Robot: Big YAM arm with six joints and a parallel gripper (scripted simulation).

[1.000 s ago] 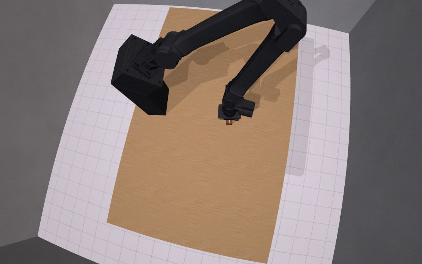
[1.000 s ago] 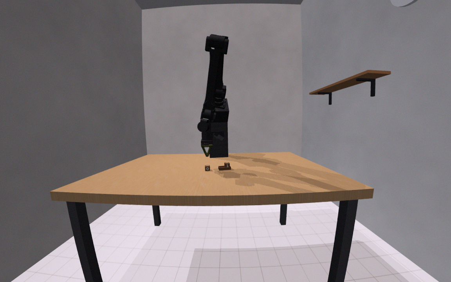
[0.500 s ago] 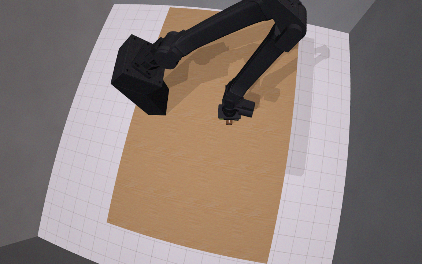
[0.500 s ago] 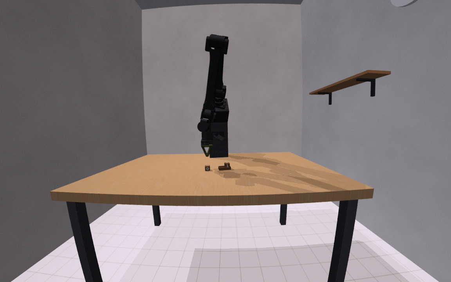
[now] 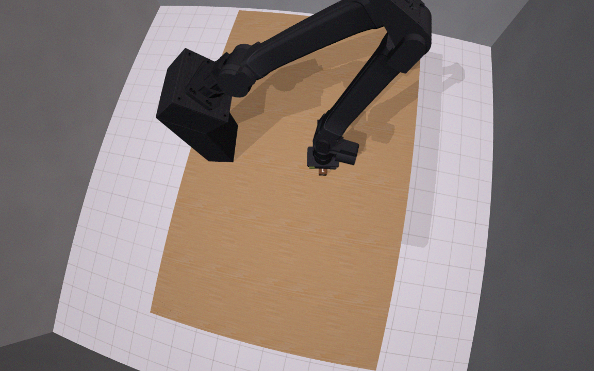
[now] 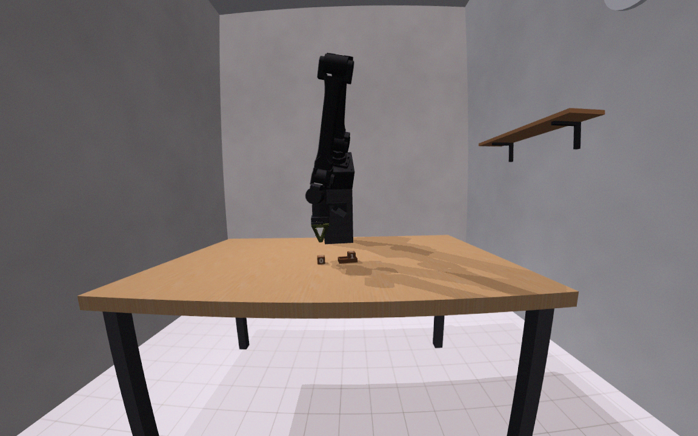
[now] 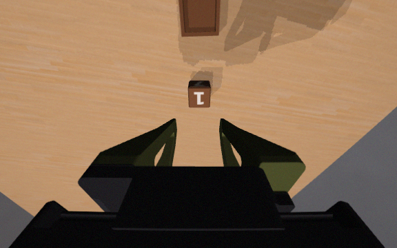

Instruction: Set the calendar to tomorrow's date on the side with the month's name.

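A small brown cube (image 7: 199,96) (image 6: 320,260) (image 5: 322,172) stands loose on the table, left of the tray in the exterior view. Its top face shows a white 1 and its front face a 0. The dark brown tray (image 7: 199,17) (image 6: 343,261) lies flat just beyond it. A second cube (image 6: 351,255) stands at the tray's right end and shows a 1. My gripper (image 7: 198,124) (image 6: 319,235) hangs a little above the loose cube and points down. Its fingers stand partly apart with nothing between them.
The wooden table (image 6: 232,281) (image 5: 266,258) stretches wide around the calendar. The arm's black base block (image 5: 197,110) stands at the table's far left edge. A wall shelf (image 6: 541,125) hangs at the right, far from the work.
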